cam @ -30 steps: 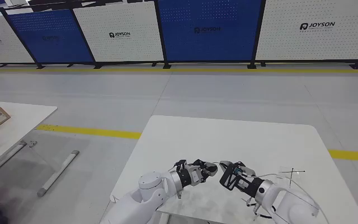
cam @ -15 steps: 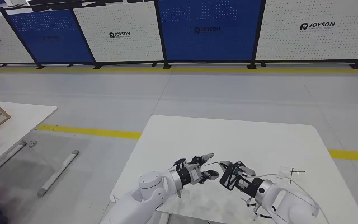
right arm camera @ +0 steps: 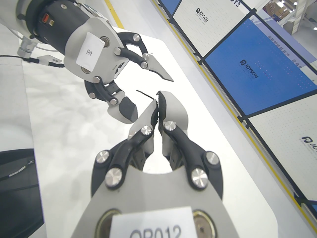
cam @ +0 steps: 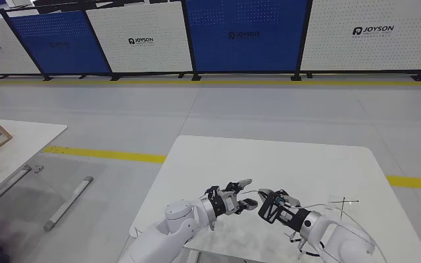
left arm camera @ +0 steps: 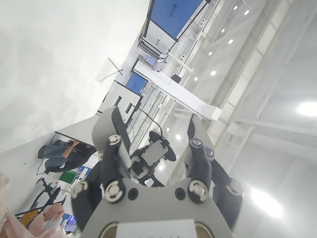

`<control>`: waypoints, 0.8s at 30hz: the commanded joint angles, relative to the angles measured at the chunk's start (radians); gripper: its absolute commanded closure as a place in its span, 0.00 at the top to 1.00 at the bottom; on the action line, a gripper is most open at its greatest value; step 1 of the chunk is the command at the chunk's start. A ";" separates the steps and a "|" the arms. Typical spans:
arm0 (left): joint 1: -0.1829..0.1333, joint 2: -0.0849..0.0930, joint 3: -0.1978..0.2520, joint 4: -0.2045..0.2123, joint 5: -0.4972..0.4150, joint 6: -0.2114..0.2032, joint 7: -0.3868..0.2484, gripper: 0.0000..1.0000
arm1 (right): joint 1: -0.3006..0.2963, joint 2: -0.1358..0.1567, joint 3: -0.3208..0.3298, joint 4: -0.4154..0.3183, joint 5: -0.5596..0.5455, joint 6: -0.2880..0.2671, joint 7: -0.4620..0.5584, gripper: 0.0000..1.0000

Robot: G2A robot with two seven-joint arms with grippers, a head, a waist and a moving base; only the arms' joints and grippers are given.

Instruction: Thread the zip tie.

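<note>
zip tie [right arm camera: 146, 94]: held between the clamped fingers of the right end effector [right arm camera: 157, 99]; a long thin black stretch pokes out ahead of them. Can't tell head from tail. In the top view the tie is a thin dark line running toward the left end effector. Thin black cross-shaped item [cam: 343, 200], beside the right end effector on its outer side, is too small to identify. The counter [cam: 263, 158] is cut off by the bottom edge.

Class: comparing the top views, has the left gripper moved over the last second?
Yes. The left gripper has opened its fingers, one swinging toward the far edge of the table. The right gripper holds the zip tie.
</note>
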 commanded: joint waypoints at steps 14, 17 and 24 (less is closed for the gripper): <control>0.002 -0.002 0.003 -0.001 0.016 -0.008 -0.008 0.00 | 0.000 0.000 0.000 0.000 0.000 0.000 0.000 0.00; 0.003 -0.003 0.003 -0.003 0.021 -0.009 -0.010 0.00 | -0.004 -0.001 0.000 0.003 0.002 0.000 -0.002 0.00; 0.008 -0.002 0.002 -0.001 0.072 -0.044 0.004 0.00 | -0.020 -0.003 0.032 0.004 0.045 0.010 0.004 1.00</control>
